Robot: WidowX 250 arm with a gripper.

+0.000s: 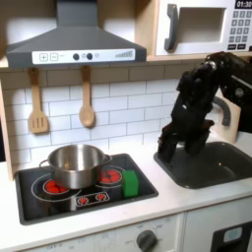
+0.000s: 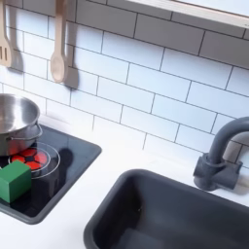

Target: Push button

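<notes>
Tool (image 1: 169,148) hangs over the sink (image 1: 212,167), can't tell its grip; stove buttons (image 1: 91,199) sit well left.

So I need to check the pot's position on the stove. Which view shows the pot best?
The first exterior view: the whole steel pot shows there, sitting on the stove over the left burner, left of the green block. The second exterior view catches part of the pot, cut off by the second exterior view's left edge.

A shiny pot (image 1: 75,164) sits on the black stove (image 1: 59,202) — a green block (image 1: 130,182) is just beside it. A wooden spatula and a wooden spoon hang on the tiled wall.
</notes>
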